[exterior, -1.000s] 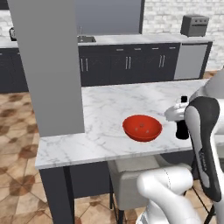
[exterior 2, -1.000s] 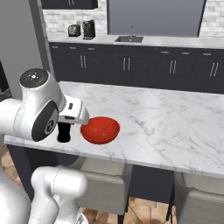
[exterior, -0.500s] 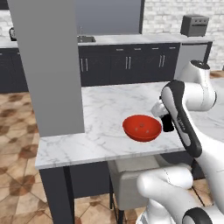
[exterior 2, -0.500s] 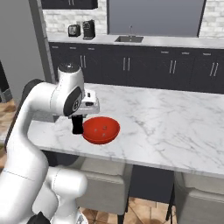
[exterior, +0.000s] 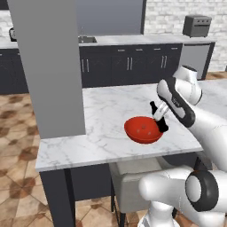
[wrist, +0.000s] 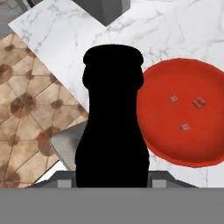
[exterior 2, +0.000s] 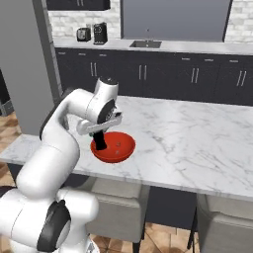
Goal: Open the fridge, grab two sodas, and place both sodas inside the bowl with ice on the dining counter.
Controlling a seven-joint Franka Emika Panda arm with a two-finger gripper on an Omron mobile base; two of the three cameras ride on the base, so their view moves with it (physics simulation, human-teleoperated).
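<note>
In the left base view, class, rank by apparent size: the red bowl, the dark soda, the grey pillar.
1. Grey pillar, by far the largest, though not nearest the camera.
2. Red bowl.
3. Dark soda in the gripper, the smallest; partly hidden.

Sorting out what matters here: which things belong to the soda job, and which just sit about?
For the job:
- dark soda, held in the gripper
- red bowl with ice bits
- marble counter

Just about:
- sink
- toaster
- coffee maker
- stool
</note>
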